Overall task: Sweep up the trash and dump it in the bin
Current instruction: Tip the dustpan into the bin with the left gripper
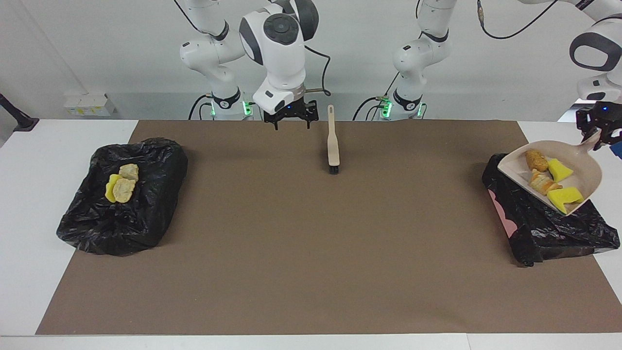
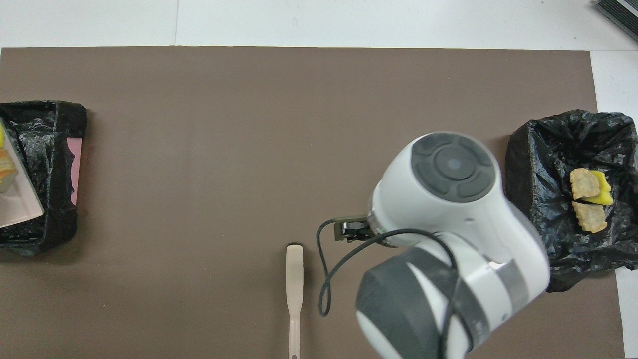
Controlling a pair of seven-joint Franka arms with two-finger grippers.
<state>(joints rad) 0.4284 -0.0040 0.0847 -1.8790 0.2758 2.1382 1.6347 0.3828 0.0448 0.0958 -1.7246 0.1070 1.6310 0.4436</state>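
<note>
A loaded beige plastic dustpan [image 1: 578,167], gripped by its handle in the shut left gripper [image 1: 596,133] at the right edge of the facing frame, hangs tilted over the black plastic-lined bin [image 1: 544,221], carrying four pieces of trash [image 1: 551,182]: two yellow foam chunks, a striped croissant-like roll and a brown bread roll. The dumping step looks to be in hand; tipping the pan steeper over the bin's mouth would be the next call. Top centre, the right gripper [image 1: 290,116], fingers spread and empty, hovers just beside the beige-handled, black-bristled brush [image 1: 332,146] lying on the brown mat [image 1: 311,253]. At left, a second black bin [image 1: 124,204] holds three more pieces [image 1: 122,184].
</note>
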